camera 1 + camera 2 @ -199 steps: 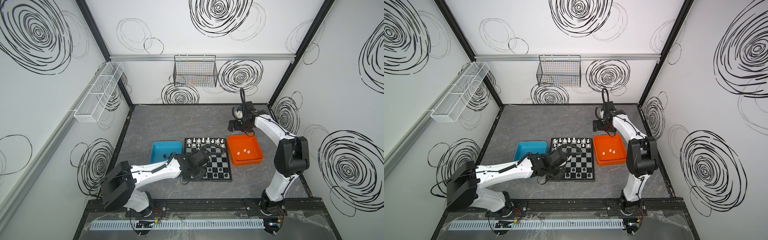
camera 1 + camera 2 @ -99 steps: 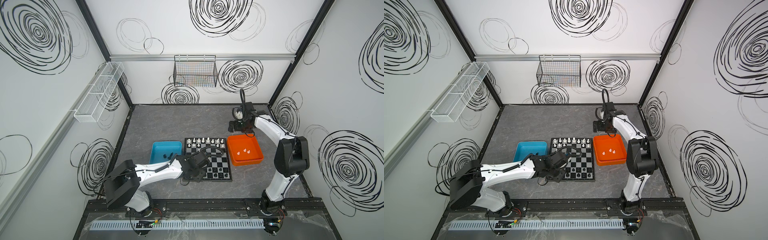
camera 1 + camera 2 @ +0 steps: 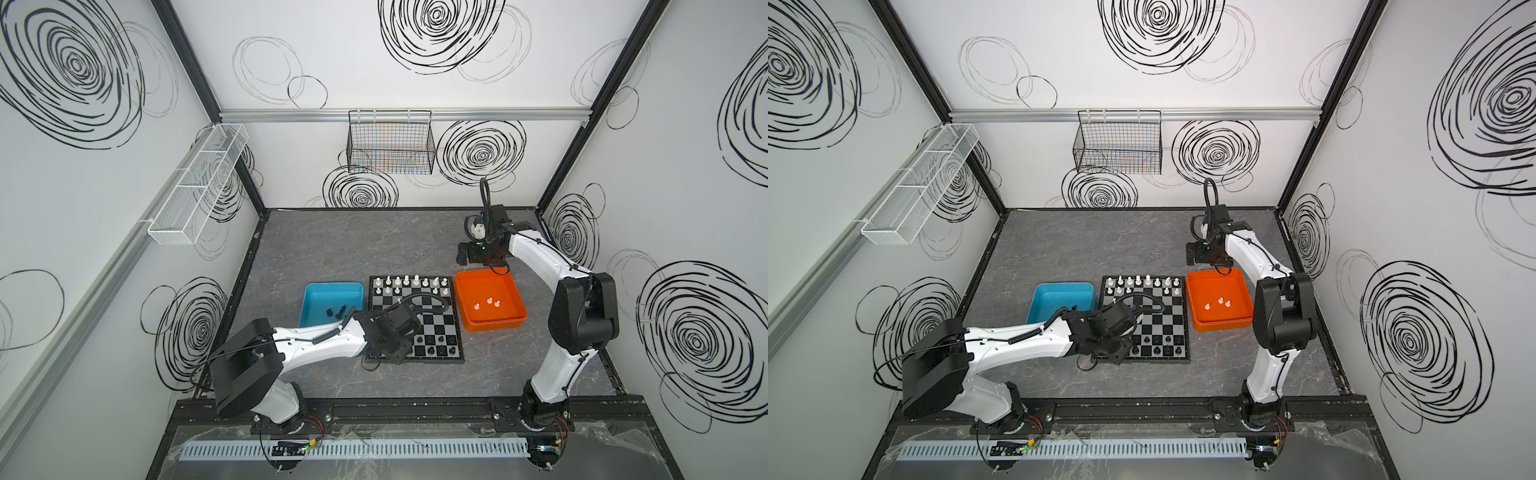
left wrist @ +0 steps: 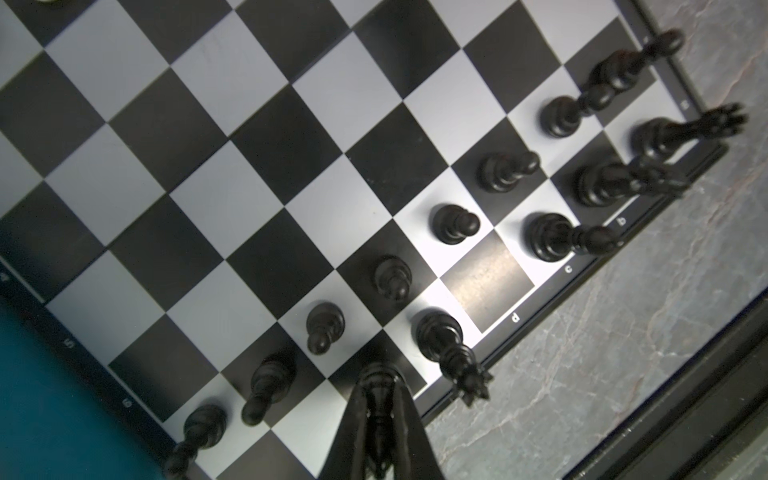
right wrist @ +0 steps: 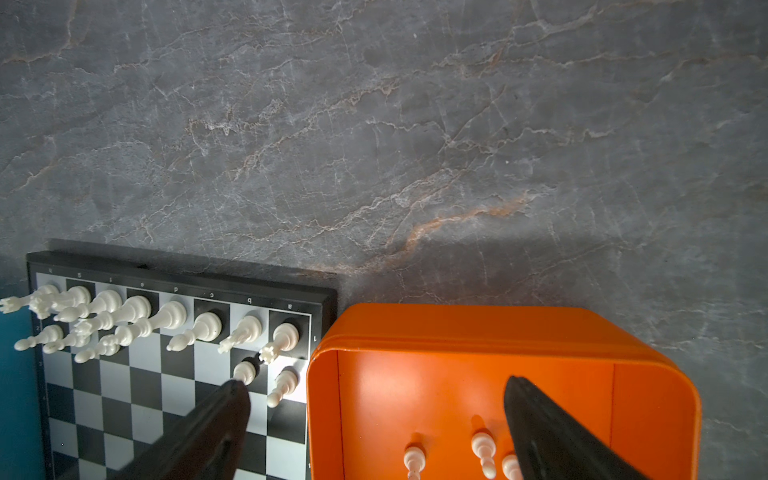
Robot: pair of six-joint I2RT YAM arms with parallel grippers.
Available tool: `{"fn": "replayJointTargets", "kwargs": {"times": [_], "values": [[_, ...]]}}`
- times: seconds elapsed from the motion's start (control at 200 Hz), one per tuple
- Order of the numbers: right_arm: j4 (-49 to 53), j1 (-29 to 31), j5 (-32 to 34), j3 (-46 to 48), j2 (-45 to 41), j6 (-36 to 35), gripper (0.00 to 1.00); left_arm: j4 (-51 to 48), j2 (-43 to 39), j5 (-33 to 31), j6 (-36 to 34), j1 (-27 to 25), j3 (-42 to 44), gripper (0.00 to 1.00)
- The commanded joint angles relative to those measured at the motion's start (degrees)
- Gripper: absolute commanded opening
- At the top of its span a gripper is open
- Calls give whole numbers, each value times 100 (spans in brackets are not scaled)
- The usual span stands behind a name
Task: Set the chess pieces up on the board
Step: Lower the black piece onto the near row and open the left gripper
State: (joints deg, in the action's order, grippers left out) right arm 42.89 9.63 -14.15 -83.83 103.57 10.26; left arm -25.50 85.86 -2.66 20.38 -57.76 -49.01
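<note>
The board (image 3: 436, 324) (image 3: 1163, 324) lies mid-table between two trays. White chess pieces (image 3: 411, 282) (image 5: 174, 316) fill its far rows, and black ones (image 3: 436, 351) (image 4: 455, 222) stand along its near rows. My left gripper (image 3: 395, 353) (image 3: 1117, 353) (image 4: 380, 399) is shut on a black piece (image 4: 376, 380) over a dark square in the near edge row, beside a crowned black piece (image 4: 440, 332). Whether its base touches the board (image 4: 232, 208) I cannot tell. My right gripper (image 3: 482, 255) (image 3: 1206, 253) (image 5: 376, 384) hangs open and empty above the orange tray's far edge.
The orange tray (image 3: 494, 326) (image 5: 457, 328) right of the board holds three white pawns (image 3: 488, 303) (image 5: 482, 449). The blue tray (image 3: 328, 291) on the left holds a few black pieces (image 3: 336, 311). A wire basket (image 3: 390, 145) hangs on the back wall.
My left gripper has stayed about where it was with the black piece still in it. The right arm has stayed where it was.
</note>
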Motion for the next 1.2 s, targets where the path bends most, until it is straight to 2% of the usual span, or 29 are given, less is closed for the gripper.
{"fn": "replayJointTargets", "kwargs": {"times": [0.0,0.775,1.196], "values": [[-71,-35,57,59,-39,-59,100,89,75,-40,77,-35,59,13],[-127,-77,27,183,-39,-79,100,6,246,-8,106,-36,-12,19],[-130,-84,18,210,-65,-82,100,-68,211,-22,106,-35,-86,26]]}}
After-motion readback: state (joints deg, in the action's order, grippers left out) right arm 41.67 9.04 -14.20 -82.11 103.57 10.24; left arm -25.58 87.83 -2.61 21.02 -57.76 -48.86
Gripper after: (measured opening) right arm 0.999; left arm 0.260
